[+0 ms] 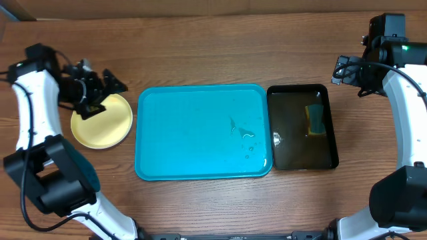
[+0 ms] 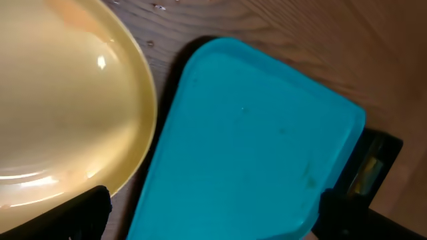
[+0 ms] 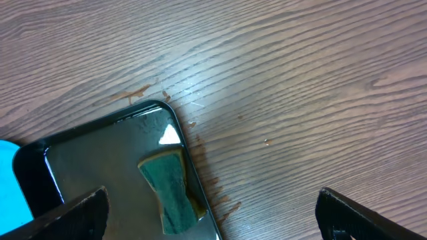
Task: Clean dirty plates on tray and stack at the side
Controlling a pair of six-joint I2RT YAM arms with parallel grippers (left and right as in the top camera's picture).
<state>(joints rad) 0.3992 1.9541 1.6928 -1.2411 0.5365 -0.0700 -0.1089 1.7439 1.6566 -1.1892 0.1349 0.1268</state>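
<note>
A pale yellow plate [image 1: 101, 123] lies on the wooden table just left of the turquoise tray [image 1: 200, 133]. My left gripper [image 1: 103, 95] hovers over the plate's far edge, open, with nothing between its fingers. In the left wrist view the plate [image 2: 67, 100] fills the upper left, the tray [image 2: 253, 147] runs across the middle, and the left gripper [image 2: 213, 213] shows wide-apart jaws at the bottom corners. No plate lies on the tray, only a few wet marks [image 1: 245, 133]. My right gripper [image 1: 341, 71] is open, above the table beyond the black tray's far right corner.
A black tray [image 1: 301, 157] of dark water touches the turquoise tray's right side, with a green and yellow sponge [image 1: 315, 119] in it. The right wrist view shows that sponge [image 3: 172, 190], the black tray's corner [image 3: 157, 107], small splashes on the wood, and my right gripper [image 3: 213, 207].
</note>
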